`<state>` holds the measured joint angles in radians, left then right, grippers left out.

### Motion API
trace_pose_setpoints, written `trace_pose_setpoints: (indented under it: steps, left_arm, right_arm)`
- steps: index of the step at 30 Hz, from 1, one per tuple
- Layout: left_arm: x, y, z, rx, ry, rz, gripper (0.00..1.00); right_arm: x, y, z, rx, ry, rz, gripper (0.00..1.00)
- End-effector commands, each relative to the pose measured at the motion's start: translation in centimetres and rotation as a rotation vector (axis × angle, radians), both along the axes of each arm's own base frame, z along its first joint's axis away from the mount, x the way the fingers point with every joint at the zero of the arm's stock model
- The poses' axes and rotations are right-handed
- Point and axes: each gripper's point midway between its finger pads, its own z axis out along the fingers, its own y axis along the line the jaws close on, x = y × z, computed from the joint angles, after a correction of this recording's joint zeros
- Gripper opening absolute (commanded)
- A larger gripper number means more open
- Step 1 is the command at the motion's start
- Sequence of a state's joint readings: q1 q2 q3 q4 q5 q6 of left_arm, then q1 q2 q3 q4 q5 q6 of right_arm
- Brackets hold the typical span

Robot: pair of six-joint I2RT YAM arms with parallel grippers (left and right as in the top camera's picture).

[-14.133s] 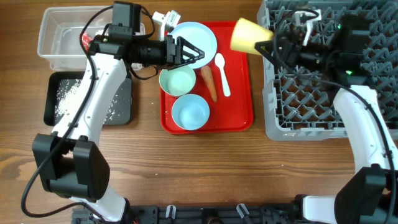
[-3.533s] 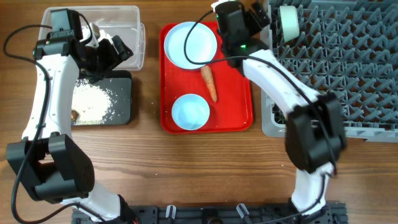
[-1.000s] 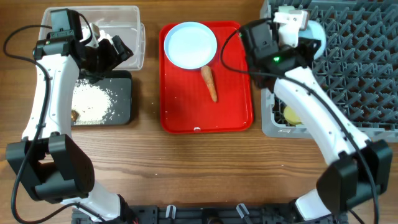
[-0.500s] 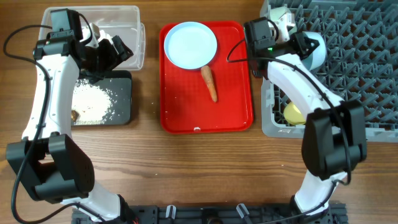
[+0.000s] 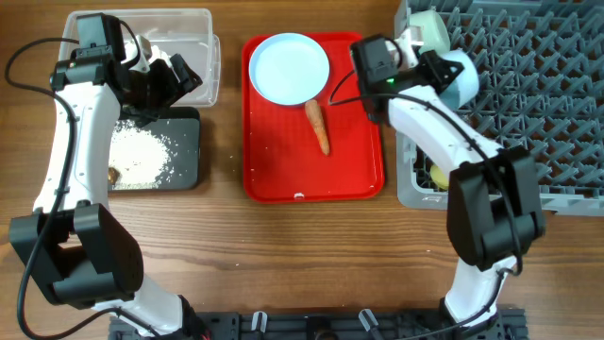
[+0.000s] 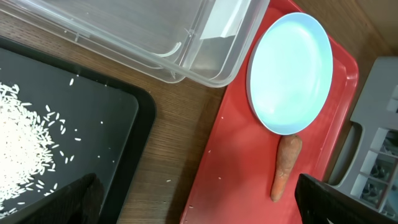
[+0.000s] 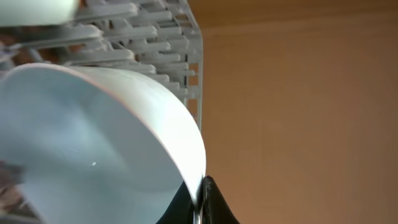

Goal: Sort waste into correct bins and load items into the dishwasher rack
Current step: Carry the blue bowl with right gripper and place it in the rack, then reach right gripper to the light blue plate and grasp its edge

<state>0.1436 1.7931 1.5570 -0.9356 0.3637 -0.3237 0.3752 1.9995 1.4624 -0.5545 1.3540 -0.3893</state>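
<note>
Over the last half second the right arm's wrist has swung slightly toward the left of the overhead frame. The pale blue bowl (image 5: 460, 77) it carries has come along and hangs tilted over the upper left corner of the grey dishwasher rack (image 5: 528, 104). That bowl sat low on the red tray (image 5: 354, 161) a few seconds back and is gone from it. The right gripper (image 7: 200, 198) is pinched tight on the bowl's rim, its fingertips meeting over the thin wall. A second pale bowl (image 5: 429, 26) stands on edge at the rack's top left corner, just beside the held one. The yellow cup (image 5: 440, 175) lies at the rack's lower left, partly hidden by the arm. The round plate (image 5: 288, 68) rests on the upper part of the tray, and the carrot (image 5: 318, 126) lies just below, its thick end at the plate's rim. At upper left, unmoved, the left gripper (image 5: 177, 76) hovers where the clear tub (image 5: 193, 28) meets the black tub (image 5: 189, 161), fingers (image 6: 78, 199) spread wide and holding nothing. Rice grains (image 5: 137, 151) and a brown lump (image 5: 114, 174) lie in the black tub.
</note>
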Motion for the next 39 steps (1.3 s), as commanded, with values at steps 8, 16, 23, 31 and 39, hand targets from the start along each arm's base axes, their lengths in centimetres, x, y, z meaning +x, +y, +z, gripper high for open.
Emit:
trace_pose_setpoints:
  steps: [8, 16, 23, 31, 39]
  left_arm:
    - [0.1, 0.1, 0.7, 0.003, -0.021, 0.002, 1.0]
    - [0.1, 0.1, 0.7, 0.003, -0.021, 0.002, 1.0]
    - [0.1, 0.1, 0.7, 0.003, -0.021, 0.002, 1.0]
    - [0.1, 0.1, 0.7, 0.003, -0.021, 0.002, 1.0]
    - [0.1, 0.1, 0.7, 0.003, -0.021, 0.002, 1.0]
  right_arm:
    - [0.5, 3.8, -1.5, 0.003, 0.092, 0.116, 1.0]
    - [1.7, 4.4, -0.6, 0.042, -0.011, 0.124, 1.0]
    - [5.3, 7.7, 5.5, 0.214, -0.335, 0.258, 1.0]
    - [6.1, 17.6, 3.3, 0.591, -0.322, 0.584, 1.0]
    - [1.6, 25.4, -2.2, 1.291, -0.092, 0.595, 1.0]
